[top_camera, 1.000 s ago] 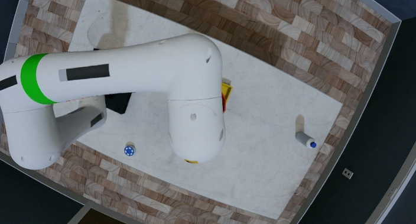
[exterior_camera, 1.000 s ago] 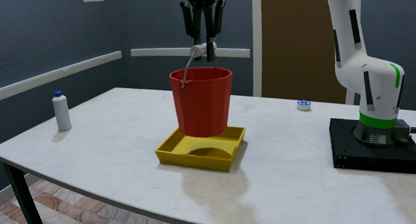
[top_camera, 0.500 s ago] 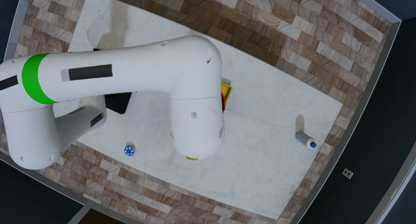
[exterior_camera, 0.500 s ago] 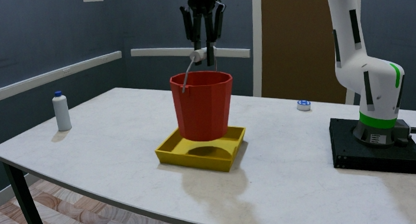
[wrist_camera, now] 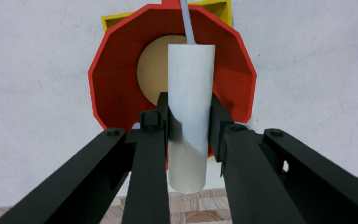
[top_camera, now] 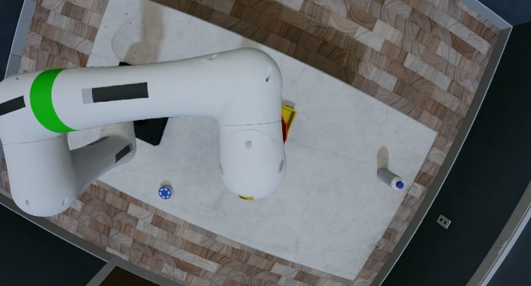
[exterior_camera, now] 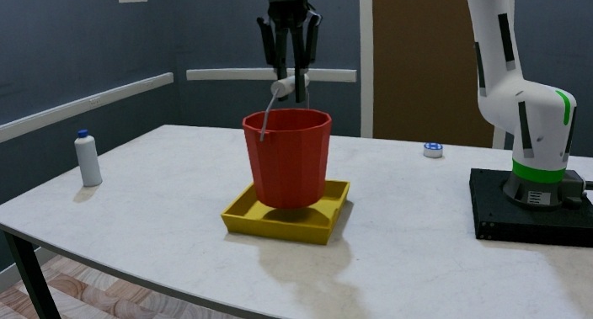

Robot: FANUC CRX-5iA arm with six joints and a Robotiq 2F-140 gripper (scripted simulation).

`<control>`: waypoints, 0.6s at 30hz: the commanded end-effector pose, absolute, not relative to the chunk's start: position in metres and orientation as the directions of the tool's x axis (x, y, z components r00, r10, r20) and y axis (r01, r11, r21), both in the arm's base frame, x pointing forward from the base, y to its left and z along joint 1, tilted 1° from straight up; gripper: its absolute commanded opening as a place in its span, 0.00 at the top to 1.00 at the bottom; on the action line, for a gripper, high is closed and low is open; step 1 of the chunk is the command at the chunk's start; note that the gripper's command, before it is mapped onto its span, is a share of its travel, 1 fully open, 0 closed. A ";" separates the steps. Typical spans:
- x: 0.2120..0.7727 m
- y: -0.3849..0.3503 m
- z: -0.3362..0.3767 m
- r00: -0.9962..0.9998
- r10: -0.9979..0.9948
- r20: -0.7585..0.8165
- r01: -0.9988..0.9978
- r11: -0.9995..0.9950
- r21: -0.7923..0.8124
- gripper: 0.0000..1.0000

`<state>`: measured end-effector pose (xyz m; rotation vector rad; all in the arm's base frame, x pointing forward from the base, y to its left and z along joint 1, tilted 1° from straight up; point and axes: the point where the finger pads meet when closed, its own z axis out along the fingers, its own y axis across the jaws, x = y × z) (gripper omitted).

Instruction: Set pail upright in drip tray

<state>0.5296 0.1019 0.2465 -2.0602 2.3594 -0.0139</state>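
Note:
The red pail (exterior_camera: 288, 158) hangs upright from its wire bail over the yellow drip tray (exterior_camera: 287, 213). Its base floats a little above the tray's floor, with its shadow on the floor below. My gripper (exterior_camera: 291, 93) is shut on the pail's white handle grip (exterior_camera: 289, 85), straight above the pail. In the wrist view the fingers clamp the white grip (wrist_camera: 190, 112), with the red pail (wrist_camera: 172, 80) below and a yellow strip of the tray (wrist_camera: 114, 21) at its far edge. In the overhead view the arm hides nearly all of the pail and tray (top_camera: 289, 115).
A white bottle with a blue cap (exterior_camera: 87, 158) stands at the table's left side. A small blue and white round cap (exterior_camera: 433, 149) lies near the back right. The robot's black base (exterior_camera: 528, 213) sits at the right. A soft shadow falls on the table in front of the tray.

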 end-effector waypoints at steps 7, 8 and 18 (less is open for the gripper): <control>0.530 0.102 0.236 -0.135 -0.991 -0.001 -0.991 0.135 -0.015 0.90; 0.530 0.102 0.234 -0.135 -0.991 -0.001 -0.991 0.135 -0.015 0.90; 0.530 0.102 0.224 -0.135 -0.991 -0.001 -0.991 0.135 -0.015 0.90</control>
